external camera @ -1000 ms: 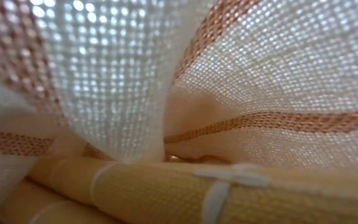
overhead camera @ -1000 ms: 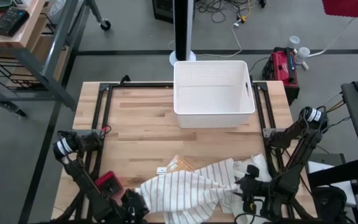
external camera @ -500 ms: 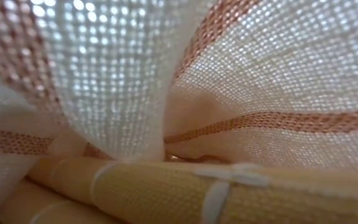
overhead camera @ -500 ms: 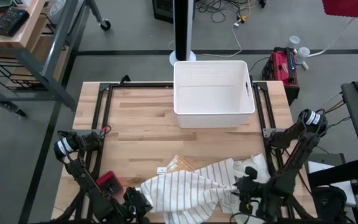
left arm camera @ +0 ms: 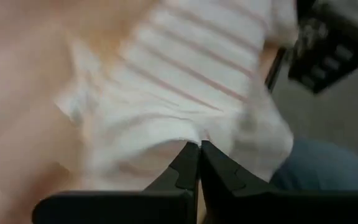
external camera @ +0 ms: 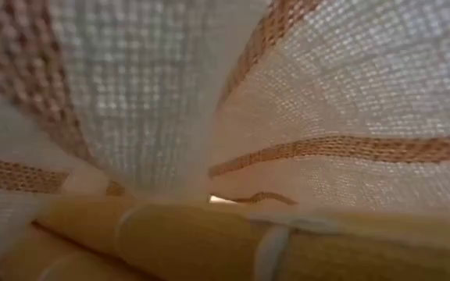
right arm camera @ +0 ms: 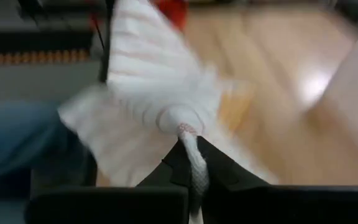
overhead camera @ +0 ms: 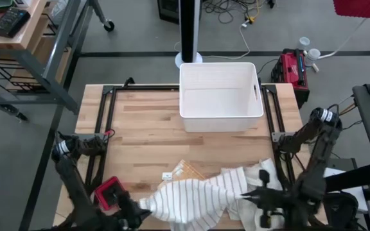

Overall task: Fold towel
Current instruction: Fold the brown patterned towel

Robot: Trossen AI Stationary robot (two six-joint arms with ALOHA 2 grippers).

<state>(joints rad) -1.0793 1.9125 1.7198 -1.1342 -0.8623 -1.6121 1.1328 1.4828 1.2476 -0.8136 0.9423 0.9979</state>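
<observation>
**Both grippers pinch the striped towel at the near edge of the table**

We look down on a pale wooden table with black rails along its sides, set on a grey floor. A white bin sits at the far edge, right of centre. Beyond it rises a black pole on a white base, and cables trail across the floor. A red case lies off the table's far right corner, and a metal-framed bench stands at the far left.

The towel, white with thin reddish stripes, is held up off the table at the near edge. We see its long axis running left to right between the two arms, the stripes running roughly across that line. A flat tan item peeks out at its far side, partly covered. In the low view the cloth fills nearly everything, draped over tan ribbed material.

Our left gripper has its fingers pressed together on the towel's left end, beside a red object. Our right gripper is clamped on a gathered fold at the right end.
</observation>
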